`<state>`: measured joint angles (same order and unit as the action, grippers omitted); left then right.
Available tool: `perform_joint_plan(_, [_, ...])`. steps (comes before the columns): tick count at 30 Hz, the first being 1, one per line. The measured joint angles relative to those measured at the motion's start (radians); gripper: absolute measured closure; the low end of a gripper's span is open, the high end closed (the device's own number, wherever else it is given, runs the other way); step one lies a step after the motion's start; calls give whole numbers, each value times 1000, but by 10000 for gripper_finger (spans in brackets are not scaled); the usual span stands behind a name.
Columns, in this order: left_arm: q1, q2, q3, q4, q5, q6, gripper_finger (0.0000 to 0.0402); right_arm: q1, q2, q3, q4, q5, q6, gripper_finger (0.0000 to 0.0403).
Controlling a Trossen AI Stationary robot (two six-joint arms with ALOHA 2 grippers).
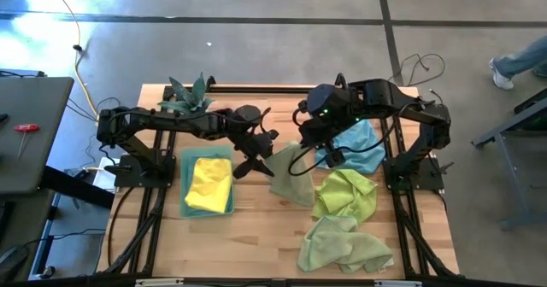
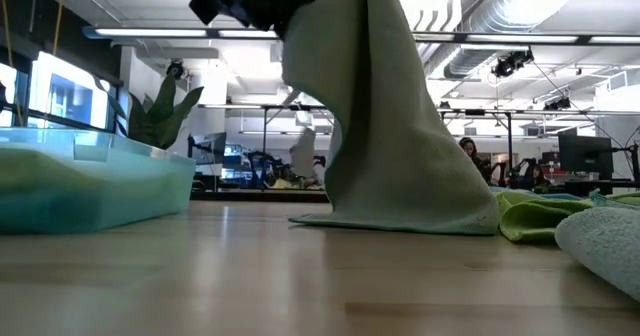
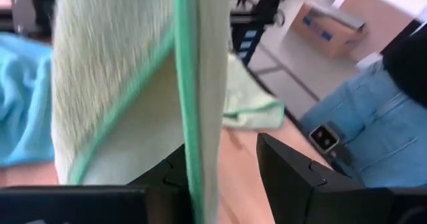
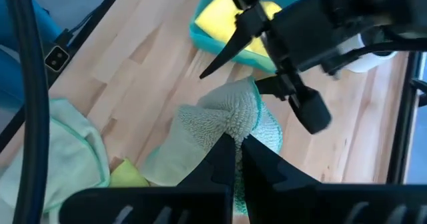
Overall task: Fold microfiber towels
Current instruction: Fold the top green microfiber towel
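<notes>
A pale green microfiber towel (image 1: 291,174) hangs at the table's middle, its lower end (image 2: 400,219) resting on the wood. My right gripper (image 4: 239,143) is shut on its bunched top. My left gripper (image 1: 256,161) is open beside it, on its left. The towel's green-hemmed edge (image 3: 193,117) runs down between the left gripper's fingers. A yellow towel (image 1: 209,183) lies in a teal tray (image 1: 186,210). A sky blue towel (image 1: 363,146) and two more green towels (image 1: 344,193), (image 1: 342,246) lie crumpled at the right. My right gripper pinches a bunched fold of the pale green towel near its top (image 4: 230,125) between its two fingers, coming from above and slanting down. The towel hangs below the fingers, its lower end on the table. My left gripper: whether either finger touches the hemmed edge, I cannot tell.
A small potted plant (image 1: 190,95) stands at the far left of the table. The tray sits left of centre, near the left arm. A person in jeans (image 3: 363,117) stands beyond the table. Bare wood lies along the near edge, left of the green towels.
</notes>
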<state>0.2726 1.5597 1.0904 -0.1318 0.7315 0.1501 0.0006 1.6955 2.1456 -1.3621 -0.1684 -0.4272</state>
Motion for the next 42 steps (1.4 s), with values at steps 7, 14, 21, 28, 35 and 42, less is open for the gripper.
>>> perform_joint_plan(7, [-7, 0, 0, -69, -122, 10, 292, 0, -18, 0, 23, 6, 32, 403])
perform_joint_plan(14, [-19, -5, 0, -93, -200, -64, 392, 0, -14, 0, 8, 8, 173, 400])
perform_joint_plan(21, [-49, -61, 0, -168, -191, -137, 399, 0, -14, 0, -49, 86, 375, 356])
perform_joint_plan(28, [-50, -123, -1, -224, -258, -177, 401, 0, -14, 0, -55, 97, 403, 279])
perform_joint_plan(35, [-42, -146, 161, -509, -241, -190, 401, -8, 3, 0, -10, 172, 468, 245])
perform_joint_plan(42, [-47, -146, 382, -779, -117, -191, 401, -8, 77, -1, 134, 105, 194, 242])
